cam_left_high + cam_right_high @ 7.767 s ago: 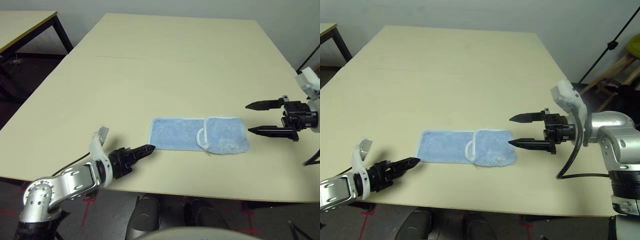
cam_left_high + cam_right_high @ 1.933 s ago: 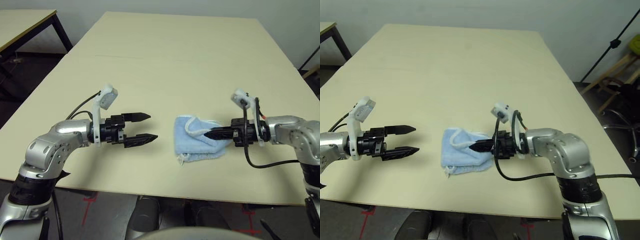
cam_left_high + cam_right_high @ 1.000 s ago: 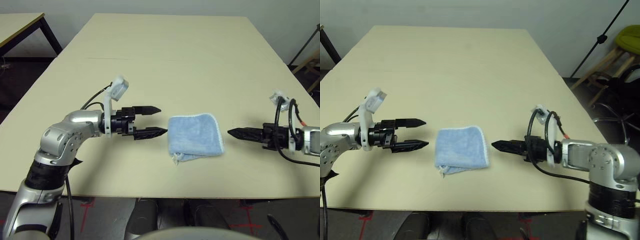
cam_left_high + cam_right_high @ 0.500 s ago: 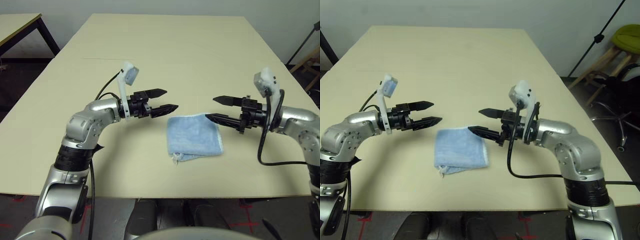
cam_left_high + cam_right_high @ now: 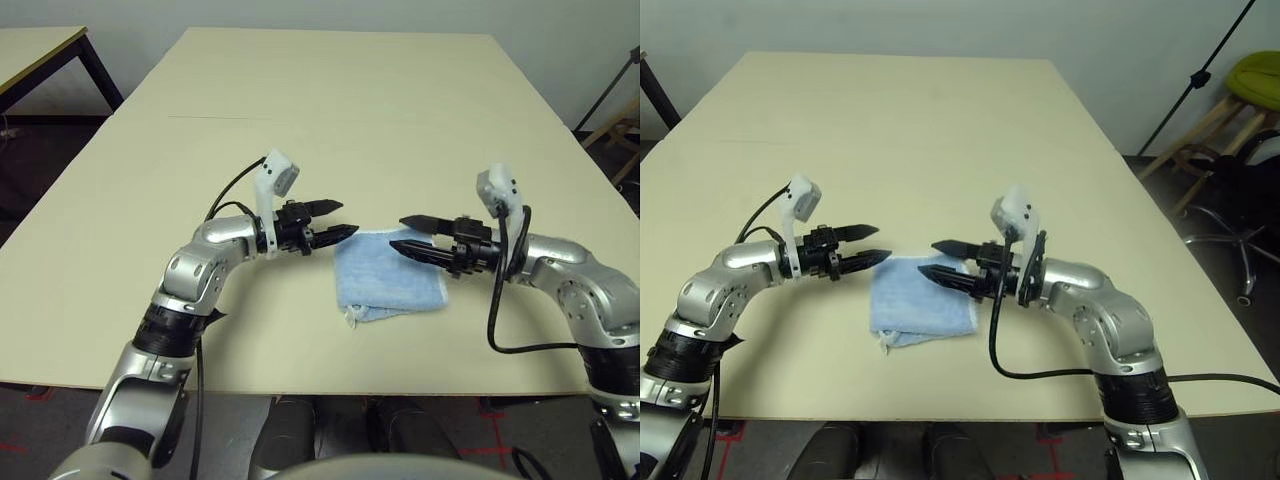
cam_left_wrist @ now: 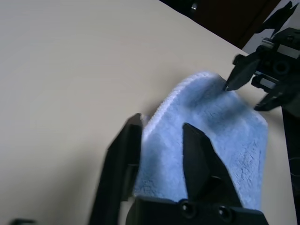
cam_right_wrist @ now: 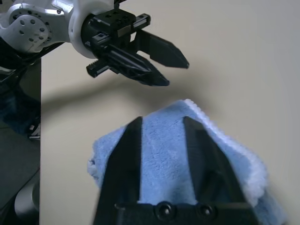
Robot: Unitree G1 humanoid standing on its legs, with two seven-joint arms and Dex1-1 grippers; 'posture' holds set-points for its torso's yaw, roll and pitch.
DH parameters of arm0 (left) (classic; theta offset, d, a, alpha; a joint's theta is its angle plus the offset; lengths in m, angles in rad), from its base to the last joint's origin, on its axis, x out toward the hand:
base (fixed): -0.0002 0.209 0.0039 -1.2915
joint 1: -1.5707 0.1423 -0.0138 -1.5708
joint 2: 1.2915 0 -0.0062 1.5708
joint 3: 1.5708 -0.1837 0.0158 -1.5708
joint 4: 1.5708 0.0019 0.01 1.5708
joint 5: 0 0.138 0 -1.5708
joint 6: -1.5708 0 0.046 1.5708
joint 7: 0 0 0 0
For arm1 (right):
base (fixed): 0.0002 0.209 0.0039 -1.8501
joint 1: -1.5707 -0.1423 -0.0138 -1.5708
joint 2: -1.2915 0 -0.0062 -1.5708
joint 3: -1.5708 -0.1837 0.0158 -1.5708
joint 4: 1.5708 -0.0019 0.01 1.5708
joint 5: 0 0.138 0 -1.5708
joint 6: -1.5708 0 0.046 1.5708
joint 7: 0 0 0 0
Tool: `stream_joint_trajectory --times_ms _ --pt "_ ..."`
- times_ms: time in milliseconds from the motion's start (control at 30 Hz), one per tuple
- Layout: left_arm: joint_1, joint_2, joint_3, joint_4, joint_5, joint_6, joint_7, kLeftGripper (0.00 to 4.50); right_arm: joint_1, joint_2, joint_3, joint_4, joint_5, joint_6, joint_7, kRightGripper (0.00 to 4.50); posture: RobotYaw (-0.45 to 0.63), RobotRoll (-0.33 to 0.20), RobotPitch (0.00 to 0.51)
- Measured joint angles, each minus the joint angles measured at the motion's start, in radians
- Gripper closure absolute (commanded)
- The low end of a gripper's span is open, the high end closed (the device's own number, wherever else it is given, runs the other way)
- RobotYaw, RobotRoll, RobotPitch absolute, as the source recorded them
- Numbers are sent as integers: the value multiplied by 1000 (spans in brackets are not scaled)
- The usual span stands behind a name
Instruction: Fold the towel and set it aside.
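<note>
The light blue towel [image 5: 390, 276] lies folded into a small square near the table's front edge, with white edging along its right side. My left gripper [image 5: 343, 219] hovers at the towel's far left corner, its fingers a little apart and nothing between them. My right gripper [image 5: 398, 233] hovers over the towel's far edge, pointing at the left gripper, also open and empty. The left wrist view looks down on the towel [image 6: 225, 117] past its own fingers [image 6: 197, 145], with the right gripper [image 6: 241, 97] beyond. The right wrist view shows the towel [image 7: 161, 154] and the left gripper [image 7: 176, 72].
The pale tabletop [image 5: 330, 110] stretches bare far behind the towel and to both sides. A second table [image 5: 40, 45] stands at the back left. A chair and a stand [image 5: 1230, 90] are off the table's right side.
Both grippers have moved inward and now face each other over the towel's far edge. Their jaws stand closer together than before. The towel has gone from a long strip to a small folded square.
</note>
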State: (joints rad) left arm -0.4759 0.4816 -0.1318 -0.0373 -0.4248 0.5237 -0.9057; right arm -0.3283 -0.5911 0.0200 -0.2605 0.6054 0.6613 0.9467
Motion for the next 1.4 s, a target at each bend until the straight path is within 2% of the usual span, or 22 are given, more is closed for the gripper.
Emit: stream_joint_trajectory --times_ms 67,100,367,533,733,867,1000,1100,1233,1400 --pt "18 1 0 -10 -2 3 -15 4168 8 -5 0 0 -3 -8 8 4480 91 0 94" --pt "27 2 -1 -15 -3 6 -20 4468 15 -5 1 0 -5 -11 9 4500 96 0 95" --pt "106 3 -59 -50 6 16 -59 4468 66 -11 48 15 -58 -59 30 4500 99 0 95" --pt "123 -1 -105 18 62 -11 -58 4468 105 -57 125 103 -182 -108 34 4500 102 0 94" --pt "115 -31 -121 103 107 -52 -51 4468 106 -55 137 163 -232 -156 38 4500 99 0 87" --pt "108 -24 -121 115 114 -63 -71 4468 104 -39 130 168 -212 -146 46 4500 99 0 87" --pt "86 -10 -106 94 87 -19 -90 4468 72 10 52 152 -90 -54 41 4500 99 0 87" --pt "20 -37 -66 53 39 25 -83 4468 9 36 -11 148 -31 -16 12 4500 96 0 87" --pt "-63 -76 -38 56 26 31 -55 4468 -51 69 -34 162 -21 -6 -19 4500 97 0 86" --pt "-75 -100 -62 159 85 -29 -39 4468 -58 93 1 225 -66 -31 -39 4500 95 0 85"
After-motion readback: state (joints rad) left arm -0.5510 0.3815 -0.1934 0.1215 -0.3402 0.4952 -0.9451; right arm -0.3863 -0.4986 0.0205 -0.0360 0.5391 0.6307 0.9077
